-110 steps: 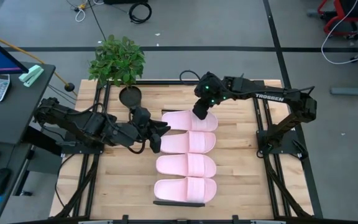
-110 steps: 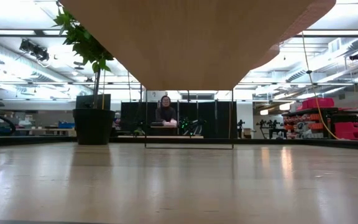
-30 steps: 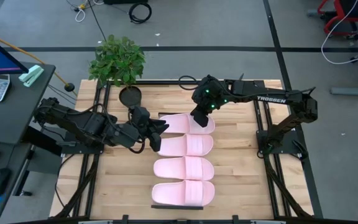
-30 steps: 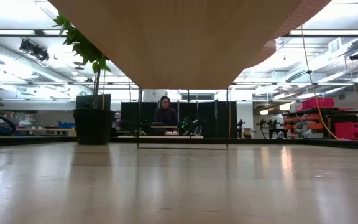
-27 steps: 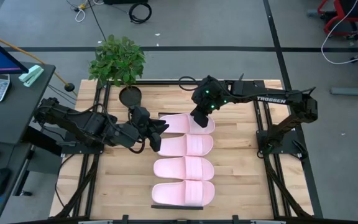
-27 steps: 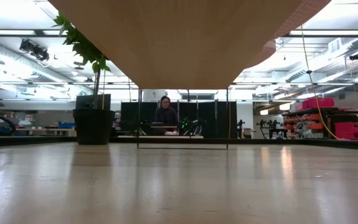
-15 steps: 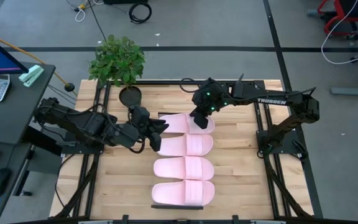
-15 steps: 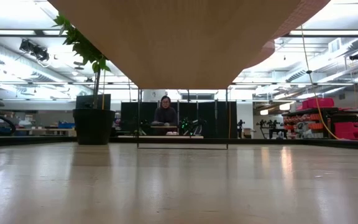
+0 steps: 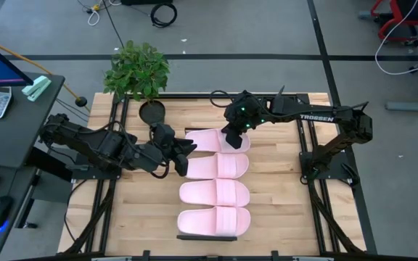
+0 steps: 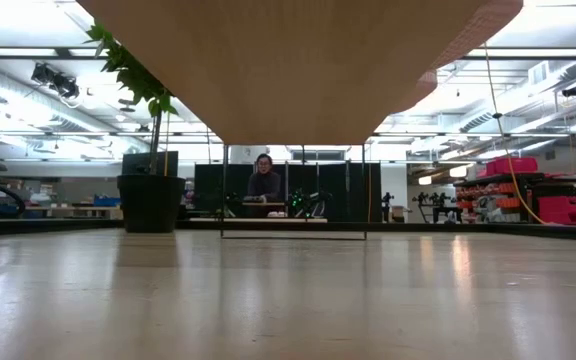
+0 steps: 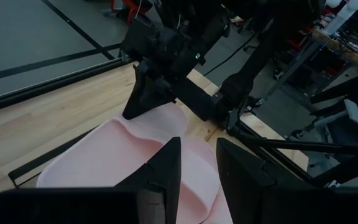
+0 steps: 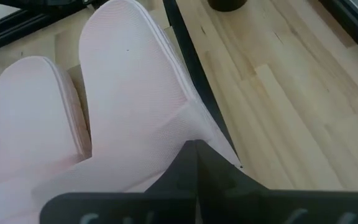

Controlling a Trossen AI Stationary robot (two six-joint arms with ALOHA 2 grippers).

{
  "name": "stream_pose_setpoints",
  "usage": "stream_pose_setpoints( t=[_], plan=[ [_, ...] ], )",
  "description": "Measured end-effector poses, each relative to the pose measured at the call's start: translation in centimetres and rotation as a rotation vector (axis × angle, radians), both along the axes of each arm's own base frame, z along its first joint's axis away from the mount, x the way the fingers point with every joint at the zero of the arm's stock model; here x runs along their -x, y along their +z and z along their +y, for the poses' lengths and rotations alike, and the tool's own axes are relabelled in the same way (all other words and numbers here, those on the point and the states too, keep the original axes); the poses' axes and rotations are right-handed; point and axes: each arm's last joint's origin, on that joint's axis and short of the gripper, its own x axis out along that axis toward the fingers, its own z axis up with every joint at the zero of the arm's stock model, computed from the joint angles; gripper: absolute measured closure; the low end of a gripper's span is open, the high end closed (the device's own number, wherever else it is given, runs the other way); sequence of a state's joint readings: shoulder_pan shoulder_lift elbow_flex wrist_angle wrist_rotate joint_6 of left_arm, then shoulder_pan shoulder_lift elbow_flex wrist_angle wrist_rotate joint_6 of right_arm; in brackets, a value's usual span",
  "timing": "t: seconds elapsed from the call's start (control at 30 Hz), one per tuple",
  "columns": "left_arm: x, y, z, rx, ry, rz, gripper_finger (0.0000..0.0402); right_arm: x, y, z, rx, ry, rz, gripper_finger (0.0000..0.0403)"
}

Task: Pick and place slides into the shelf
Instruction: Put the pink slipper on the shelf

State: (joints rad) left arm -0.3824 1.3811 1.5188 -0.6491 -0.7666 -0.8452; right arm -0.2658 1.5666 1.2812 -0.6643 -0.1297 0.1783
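The slides point(image 9: 214, 193) lie four in a row on the shelf point(image 9: 207, 237) in the high view, the right gripper point(image 9: 231, 139) on the far one. Low view: the board's underside. Left wrist: left gripper point(image 11: 196, 163) narrowly parted, empty. Right wrist: shut fingers touch that slide's strap; a sideways move could push it off the rail

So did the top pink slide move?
Yes. The top slide, touched by the right gripper, slid left, toward the plant side; it sat farther right a few seconds earlier.
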Motion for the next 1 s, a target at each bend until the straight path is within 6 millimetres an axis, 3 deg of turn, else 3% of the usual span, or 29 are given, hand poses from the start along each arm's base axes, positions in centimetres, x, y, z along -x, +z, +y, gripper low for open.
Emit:
stream_pose_setpoints(
  t=[0.27,1.0],
  plan=[
    [0.0,-0.1,0.0,0.001,0.002,0.006,0.0294,-0.7,-1.0,0.1,-0.101,0.052,0.001,0.0403],
    [0.1,-0.1,0.0,0.001,0.003,0.010,0.0294,-0.5,-2.8,0.1,-0.172,0.025,-0.019,0.0403]
  ],
)
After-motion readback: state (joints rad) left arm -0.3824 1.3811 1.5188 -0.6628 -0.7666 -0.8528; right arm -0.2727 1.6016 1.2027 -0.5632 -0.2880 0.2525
